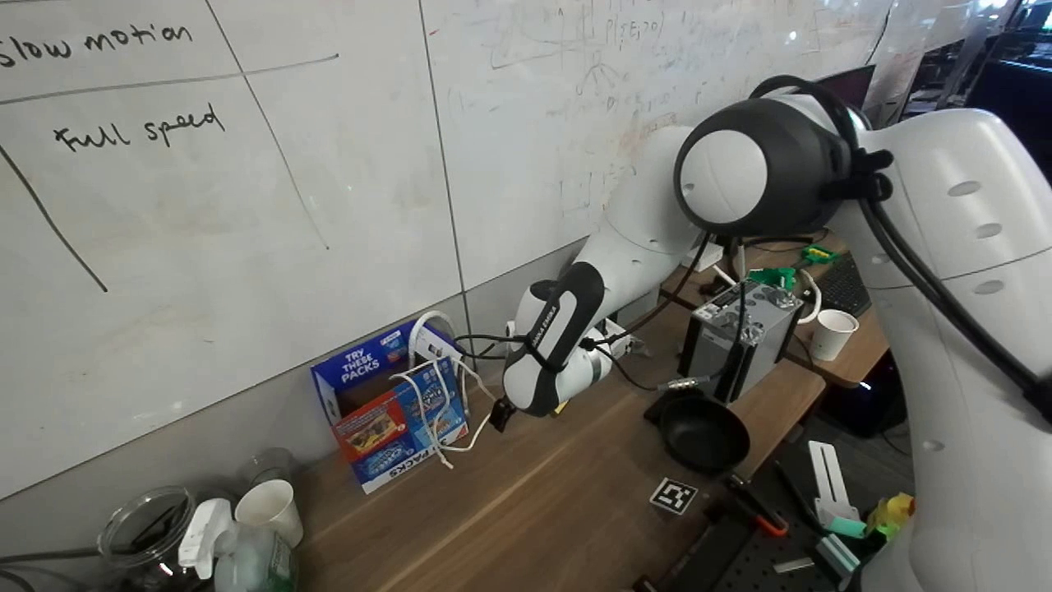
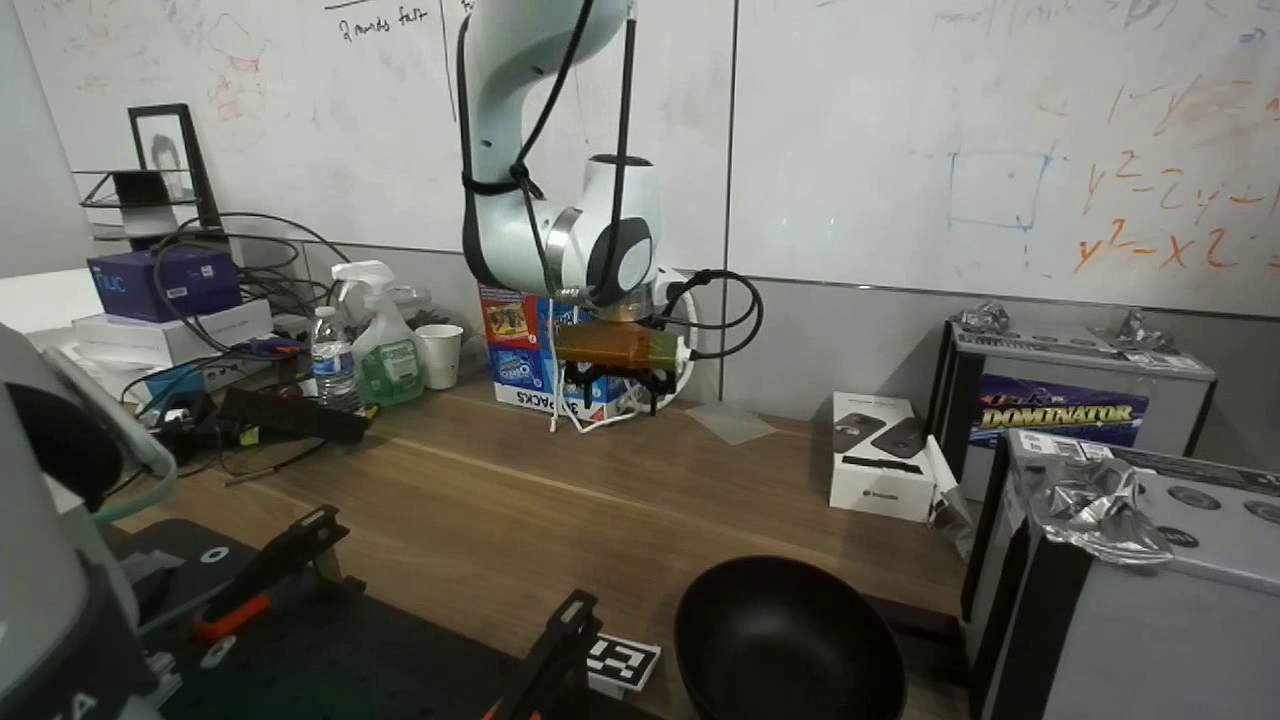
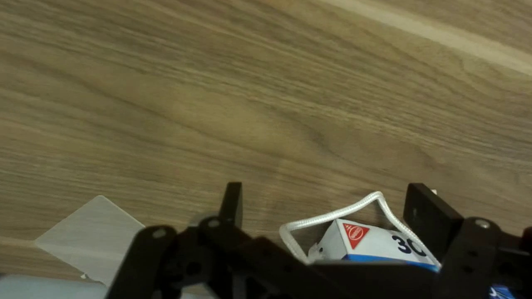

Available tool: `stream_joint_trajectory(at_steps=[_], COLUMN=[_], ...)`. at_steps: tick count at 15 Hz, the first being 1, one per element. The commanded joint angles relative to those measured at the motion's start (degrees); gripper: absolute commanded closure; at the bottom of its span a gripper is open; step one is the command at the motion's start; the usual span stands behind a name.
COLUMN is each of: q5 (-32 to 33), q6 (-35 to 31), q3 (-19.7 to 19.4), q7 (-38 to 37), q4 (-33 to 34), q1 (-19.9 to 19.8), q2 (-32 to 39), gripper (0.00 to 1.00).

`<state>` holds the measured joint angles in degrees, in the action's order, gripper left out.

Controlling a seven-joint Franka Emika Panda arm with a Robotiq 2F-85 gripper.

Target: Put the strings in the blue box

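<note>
The black two-fingered gripper [image 3: 324, 195] stands with jaws wide apart. Near it, the looped white cord strings [image 3: 333, 214] hang down the printed front of the open-topped blue cardboard box [image 1: 399, 427]; contact with the gripper cannot be determined. The box stands on the brown wooden counter [image 1: 526, 501]. A round black pan [image 2: 790, 640] rests well apart.

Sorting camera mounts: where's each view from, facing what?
An exterior view: above the table, facing whiteboard and blue box; arm at right edge.
An exterior view: above pan height, facing whiteboard; arm at top and left edges.
Wrist view: arm-mounted, facing down at table and strings; fingers at bottom.
Both exterior views share strings and pan.
</note>
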<state>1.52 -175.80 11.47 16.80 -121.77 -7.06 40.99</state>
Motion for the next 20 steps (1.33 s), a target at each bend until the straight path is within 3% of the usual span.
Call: stream_joint_trajectory(at_steps=[1,20], q5=[2.1,5.7], q6=[-1.9,-6.6], q3=[1.3,5.3], q7=[0.2,0.3], q4=[4.7,9.1], q1=[-1.1,-6.4], q2=[3.7,8.7], gripper=[0.0,0.0])
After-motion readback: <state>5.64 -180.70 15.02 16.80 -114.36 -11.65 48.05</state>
